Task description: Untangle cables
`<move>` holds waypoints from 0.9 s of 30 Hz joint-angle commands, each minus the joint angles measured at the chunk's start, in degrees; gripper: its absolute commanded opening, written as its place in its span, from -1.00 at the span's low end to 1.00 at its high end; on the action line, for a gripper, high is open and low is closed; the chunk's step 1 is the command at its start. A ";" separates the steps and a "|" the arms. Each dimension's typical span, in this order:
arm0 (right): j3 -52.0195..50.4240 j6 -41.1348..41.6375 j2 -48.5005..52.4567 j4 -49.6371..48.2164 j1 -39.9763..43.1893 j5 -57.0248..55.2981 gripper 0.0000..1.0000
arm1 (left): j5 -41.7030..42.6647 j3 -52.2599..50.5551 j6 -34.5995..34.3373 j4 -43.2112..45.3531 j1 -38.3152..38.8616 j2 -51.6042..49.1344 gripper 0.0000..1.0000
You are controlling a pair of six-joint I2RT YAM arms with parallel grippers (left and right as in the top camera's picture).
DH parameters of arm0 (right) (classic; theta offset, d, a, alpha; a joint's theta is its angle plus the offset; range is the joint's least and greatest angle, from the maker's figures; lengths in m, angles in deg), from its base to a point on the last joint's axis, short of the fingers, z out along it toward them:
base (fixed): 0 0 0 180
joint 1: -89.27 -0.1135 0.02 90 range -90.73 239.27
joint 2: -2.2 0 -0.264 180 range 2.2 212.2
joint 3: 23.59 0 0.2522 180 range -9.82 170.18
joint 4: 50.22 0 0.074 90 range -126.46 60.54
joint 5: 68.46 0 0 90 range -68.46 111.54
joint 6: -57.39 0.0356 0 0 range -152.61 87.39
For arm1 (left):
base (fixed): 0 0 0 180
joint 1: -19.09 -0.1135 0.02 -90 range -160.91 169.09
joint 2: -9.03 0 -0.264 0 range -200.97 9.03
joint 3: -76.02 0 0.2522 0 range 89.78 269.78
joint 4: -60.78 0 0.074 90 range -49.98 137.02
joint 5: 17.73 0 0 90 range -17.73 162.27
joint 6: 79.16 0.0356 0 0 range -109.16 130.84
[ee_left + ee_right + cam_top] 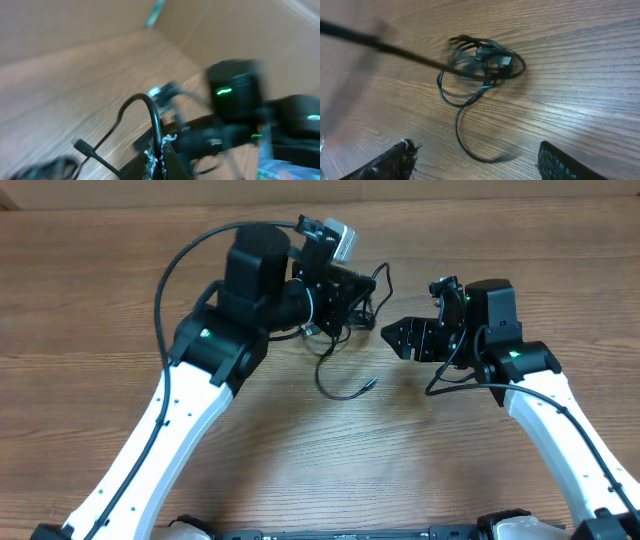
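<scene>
Blur smears the left wrist view; overhead, the left arm (pixel 250 275) hides part of the cables (pixel 345 394) (plug ends unreadable); the right fingers (pixel 390 162) are cropped.

Above worktop (pixel 300 470): cables (pixel 482 67) bunched at left pincer (pixel 352 308), trailing forward; right pincer (pixel 393 338) just right, apart.

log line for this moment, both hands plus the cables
left hand: shut on cables | right hand: open, beside cables, not touching | cables: bunched, one end dangling above table

Thin black cables (pixel 492 62) hang above wooden table (pixel 320 470).
</scene>
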 commanded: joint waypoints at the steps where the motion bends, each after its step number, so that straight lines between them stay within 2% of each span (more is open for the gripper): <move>1: 1.51 1.27 2.08 -2.23 -1.01 2.19 0.52 | 6.58 0.92 -2.10 2.60 -0.37 2.82 -0.92; 3: 1.51 1.27 2.95 -3.76 -1.27 2.19 0.47 | 8.00 0.92 -2.62 3.80 -0.87 3.72 -0.92; 9: 1.51 1.49 4.81 -8.63 -3.04 2.51 0.46 | 13.16 0.92 -4.28 6.23 -4.09 5.88 -0.92; 13: 1.51 1.44 4.83 -10.29 -5.38 2.43 0.46 | 13.40 0.92 -4.66 7.02 -5.70 5.90 -0.92; 14: 1.51 1.22 4.83 -10.32 -5.84 2.36 0.29 | 13.40 0.92 -4.79 7.13 -6.08 5.90 -0.92; 15: 1.51 1.22 4.83 -10.29 -6.19 1.95 0.00 | 13.40 0.92 -4.79 7.50 -6.49 5.92 -0.92; 16: 1.51 1.25 4.85 -10.05 -6.51 0.98 -0.41 | 13.40 0.92 -4.79 7.87 -6.99 5.92 -0.92; 17: 1.51 1.25 4.85 -9.57 -6.73 -0.04 -0.68 | 13.40 0.92 -4.79 8.24 -7.58 5.92 -0.92; 18: 1.51 1.29 4.85 -8.70 -6.82 -0.98 -0.86 | 13.35 0.92 -4.79 8.52 -8.35 5.92 -0.92; 23: 1.46 1.25 4.85 -1.60 -6.86 -1.73 -0.92 | 9.70 0.90 -4.59 6.80 -12.83 5.79 -0.91; 27: 1.27 1.25 4.85 4.26 -6.84 -1.75 -0.92 | -5.11 0.83 -3.58 -0.83 -15.52 4.98 -0.72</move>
